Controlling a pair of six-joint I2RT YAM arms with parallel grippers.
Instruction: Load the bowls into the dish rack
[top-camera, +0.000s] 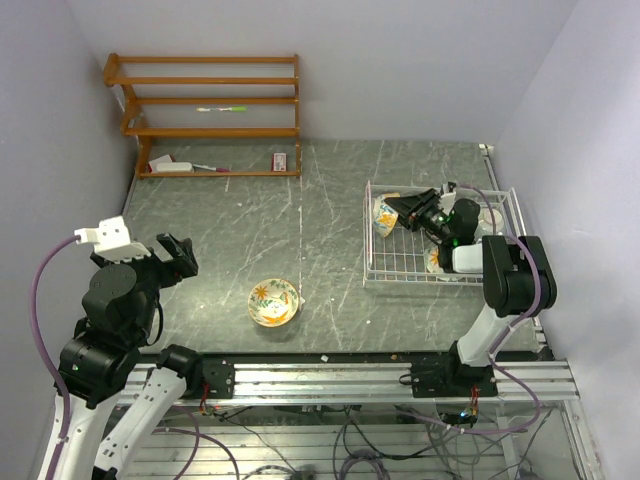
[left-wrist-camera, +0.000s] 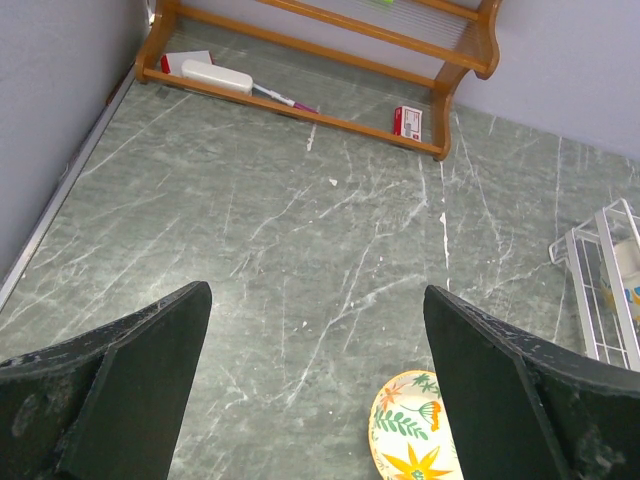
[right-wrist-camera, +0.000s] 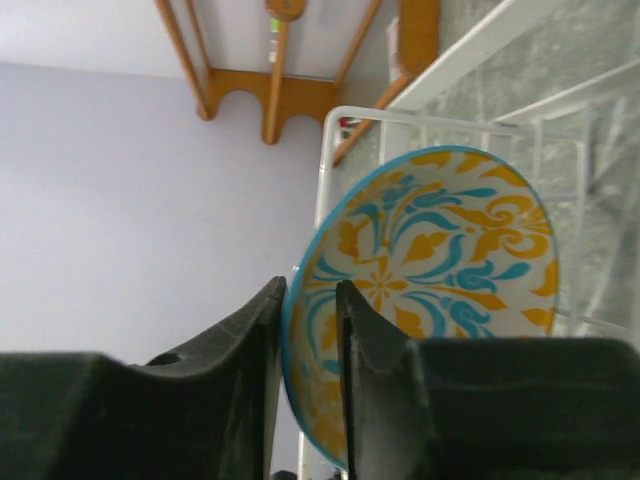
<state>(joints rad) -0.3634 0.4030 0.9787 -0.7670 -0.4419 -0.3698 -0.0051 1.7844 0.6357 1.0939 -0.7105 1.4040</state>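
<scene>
One stiff, breakable, likely slippery blue-yellow bowl (right-wrist-camera: 440, 250) has its thin rim loose between the fingers of the opening right tool (right-wrist-camera: 310, 292) at the dish rack (top-camera: 368, 250). The left tool (left-wrist-camera: 318, 300) gapes wide, empty.

Left wrist view: floral bowl (left-wrist-camera: 412, 432) cut by bottom edge at 6 o'clock, only upper part showing. Dish rack (left-wrist-camera: 583, 290) cut by right edge at 3 o'clock, contents unclear.

Right wrist view: blue-yellow bowl (right-wrist-camera: 440, 260) lower rim hidden behind right claw (right-wrist-camera: 310, 292) fingers. Wooden shelf (right-wrist-camera: 285, 85) blurred, cut by top edge at 12 o'clock.

Top view: second bowl (top-camera: 434, 261) in dish rack mostly hidden under right arm (top-camera: 505, 270), pattern unreadable. Small items (top-camera: 172, 165) on wooden shelf bottom tier too small to identify.
</scene>
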